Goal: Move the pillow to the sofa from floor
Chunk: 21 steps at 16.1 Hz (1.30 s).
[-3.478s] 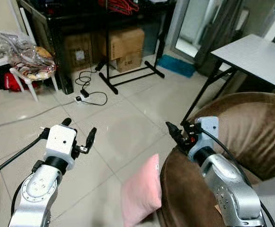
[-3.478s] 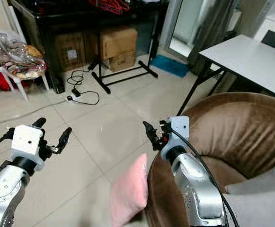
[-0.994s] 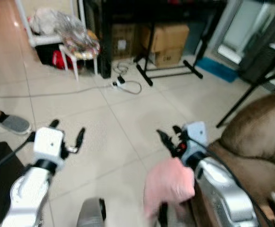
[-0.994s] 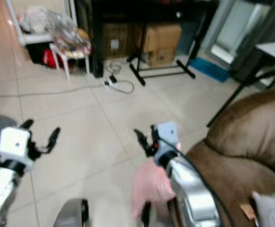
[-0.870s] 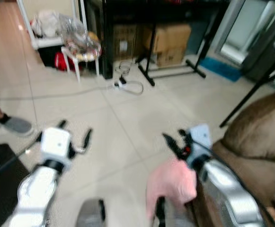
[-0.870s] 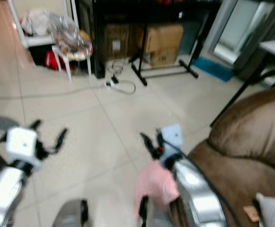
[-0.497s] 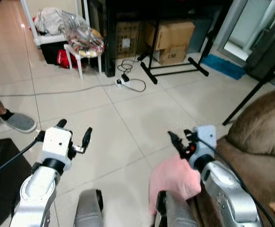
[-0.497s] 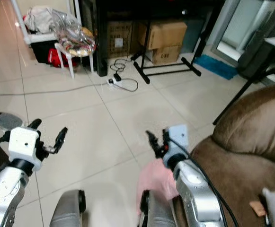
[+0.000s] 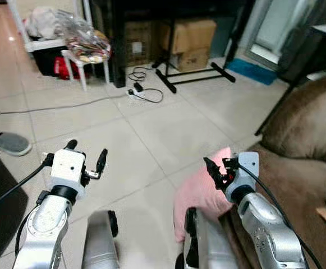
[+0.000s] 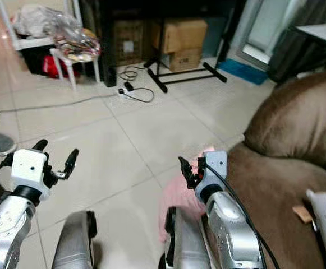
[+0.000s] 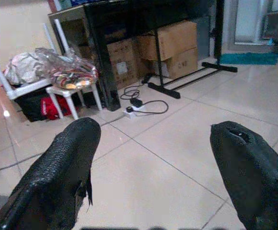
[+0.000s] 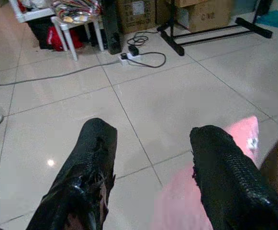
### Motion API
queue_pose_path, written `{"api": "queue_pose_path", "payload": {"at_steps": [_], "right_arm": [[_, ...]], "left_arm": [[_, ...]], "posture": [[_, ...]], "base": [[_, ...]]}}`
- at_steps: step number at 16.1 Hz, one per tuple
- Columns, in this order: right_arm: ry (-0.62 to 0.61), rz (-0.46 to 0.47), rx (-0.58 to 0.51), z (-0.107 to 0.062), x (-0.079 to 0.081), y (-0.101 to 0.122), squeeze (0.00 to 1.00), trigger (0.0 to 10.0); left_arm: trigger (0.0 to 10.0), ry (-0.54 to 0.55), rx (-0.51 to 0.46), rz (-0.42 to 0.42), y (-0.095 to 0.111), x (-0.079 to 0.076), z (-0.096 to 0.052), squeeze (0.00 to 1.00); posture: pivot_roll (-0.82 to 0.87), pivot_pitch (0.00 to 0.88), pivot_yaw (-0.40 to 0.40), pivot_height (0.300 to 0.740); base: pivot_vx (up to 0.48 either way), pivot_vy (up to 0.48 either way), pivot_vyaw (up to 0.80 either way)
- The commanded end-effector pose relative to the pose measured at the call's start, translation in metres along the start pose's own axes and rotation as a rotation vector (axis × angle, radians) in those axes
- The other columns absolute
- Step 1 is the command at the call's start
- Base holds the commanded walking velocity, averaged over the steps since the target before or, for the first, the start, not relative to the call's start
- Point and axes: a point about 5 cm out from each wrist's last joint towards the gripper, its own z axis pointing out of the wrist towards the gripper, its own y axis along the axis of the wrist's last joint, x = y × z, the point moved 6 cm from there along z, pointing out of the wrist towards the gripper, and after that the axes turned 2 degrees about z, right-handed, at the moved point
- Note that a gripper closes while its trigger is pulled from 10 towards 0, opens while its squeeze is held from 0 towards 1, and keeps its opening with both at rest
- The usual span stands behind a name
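Right wrist view shows the right claw [image 12: 148, 182] spread above the pink pillow [image 9: 199, 193], which leans against the sofa [image 9: 303, 168] beside it, ready for a grab, while the left claw [image 9: 87, 162] hangs spread over the floor [image 9: 151, 129].

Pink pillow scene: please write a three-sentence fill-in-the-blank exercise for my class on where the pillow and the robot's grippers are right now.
1. The pink pillow leans against the brown ____.
2. The gripper nearest the pillow is the ____ gripper.
3. The left gripper hovers over the tiled floor with its fingers ____.

Missing words: sofa; right; open
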Motion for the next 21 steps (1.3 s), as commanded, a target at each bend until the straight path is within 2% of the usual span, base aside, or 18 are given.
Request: {"api": "queue_pose_path", "payload": {"at_steps": [1, 3, 5, 7, 10, 14, 16, 19, 21], "right_arm": [[-0.006, -0.008, -0.02, 0.002, -0.003, 0.006, 0.0, 10.0], [0.027, -0.065, 0.004, 0.002, 0.002, 0.003, 0.0, 10.0], [0.042, -0.071, -0.001, 0.002, 0.003, 0.006, 0.0, 10.0], [0.082, -0.122, 0.017, 0.002, 0.009, 0.004, 0.0, 10.0], [0.085, -0.125, 0.015, 0.002, 0.009, 0.004, 0.0, 10.0], [0.059, -0.105, 0.014, 0.003, 0.003, 0.005, 0.0, 10.0], [0.02, -0.117, 0.021, 0.003, -0.013, 0.007, 0.0, 10.0], [-0.022, -0.082, 0.002, 0.005, -0.025, 0.015, 0.0, 10.0], [-0.074, -0.033, 0.013, 0.012, -0.03, 0.011, 0.0, 10.0]], "left_arm": [[10.0, 0.012, -0.014, 0.002, 0.003, 0.001, 0.002, 0.0], [10.0, -0.008, -0.023, -0.003, 0.004, -0.002, 0.002, 0.0], [10.0, -0.027, -0.031, -0.018, 0.005, -0.004, 0.0, 0.0], [10.0, -0.036, -0.038, -0.023, 0.006, -0.006, -0.001, 0.0], [10.0, -0.036, -0.04, -0.025, 0.006, -0.006, -0.001, 0.0], [10.0, -0.028, -0.038, -0.025, 0.006, -0.005, -0.001, 0.0], [10.0, -0.029, -0.031, -0.02, 0.005, -0.007, -0.001, 0.0], [10.0, -0.044, -0.013, -0.015, 0.001, -0.009, 0.001, 0.0], [10.0, -0.07, 0.006, -0.009, -0.003, -0.011, 0.006, 0.0]], "posture": [[0.07, 0.0, -0.081, 0.485], [0.07, 0.0, -0.083, 0.475], [0.07, 0.0, -0.083, 0.475], [0.07, 0.0, -0.086, 0.475], [0.07, 0.0, -0.088, 0.475], [0.07, 0.0, -0.088, 0.475], [0.07, 0.0, -0.086, 0.475], [0.06, 0.0, -0.082, 0.45], [0.05, 0.0, -0.074, 0.43]], "base": [[0.0, 0.0, 0.0], [0.0, 0.0, 0.0], [0.0, 0.0, 0.0], [0.266, 0.0, 0.78], [0.28, 0.0, 0.8], [0.065, 0.0, 0.0], [0.0, 0.0, 0.0], [0.0, 0.0, 0.0], [0.0, 0.0, 0.0]]}}
